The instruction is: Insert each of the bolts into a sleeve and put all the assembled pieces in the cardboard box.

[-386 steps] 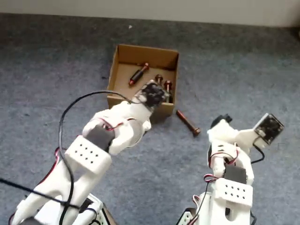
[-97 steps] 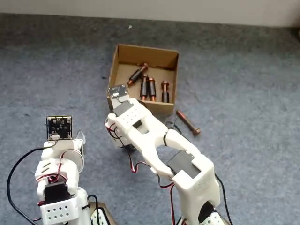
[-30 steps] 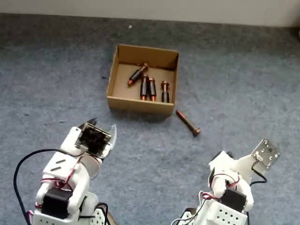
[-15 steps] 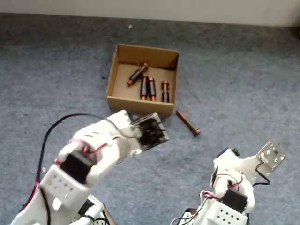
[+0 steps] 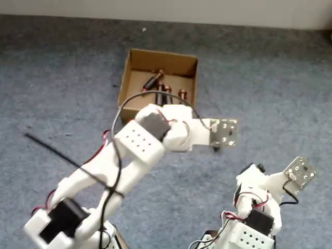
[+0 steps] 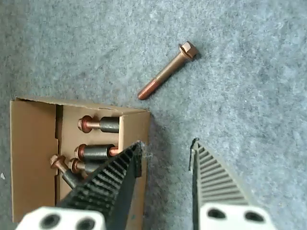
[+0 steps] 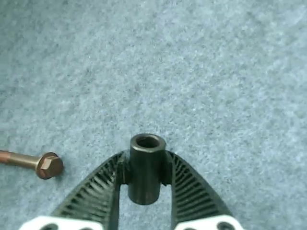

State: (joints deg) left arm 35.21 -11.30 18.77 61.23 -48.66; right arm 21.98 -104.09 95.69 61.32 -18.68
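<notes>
We see the bolt lying slantwise ahead of the spread left claw; right claw clamps the sleeve.

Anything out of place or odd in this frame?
One bare bolt lies on the carpet just outside the cardboard box, with no sleeve on it, while the sleeved bolts lie inside the box. A loose sleeve, likely meant for it, is clamped in the right gripper. Nothing looks spilled or damaged.
</notes>
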